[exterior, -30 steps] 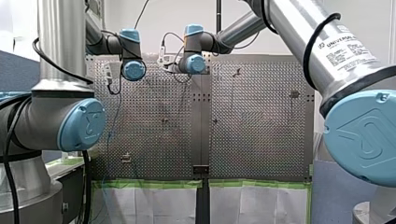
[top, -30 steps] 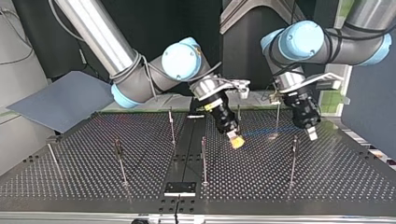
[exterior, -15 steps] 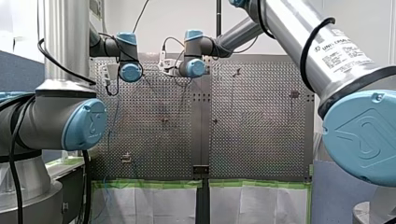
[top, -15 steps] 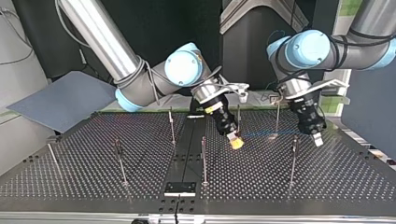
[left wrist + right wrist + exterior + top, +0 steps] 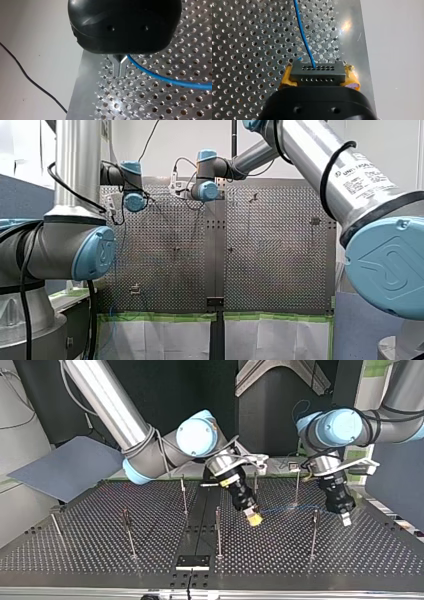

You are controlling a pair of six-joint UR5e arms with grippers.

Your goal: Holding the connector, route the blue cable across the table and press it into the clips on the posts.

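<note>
Front view: both arms reach to the far end of the bench [image 5: 270, 270]. Their tips are hidden there.

Top view: my right end effector [image 5: 254, 518] hangs low near the middle. My left end effector [image 5: 345, 519] hangs low at the view's right. The cable [image 5: 285, 508] runs between them, close by a post [image 5: 314, 532]. I think they stand apart so the cable is tight and can go into a clip.

Left wrist view: the metal fingers [image 5: 116, 65] are shut together near the bench's edge. The cable comes out right at them, so it seems pinched there.

Right wrist view: the yellow pads [image 5: 286, 76] squeeze the connector [image 5: 317, 73] from both sides. The cable leaves its front. The hard block is likely easier to hold than the thin cable.
</note>
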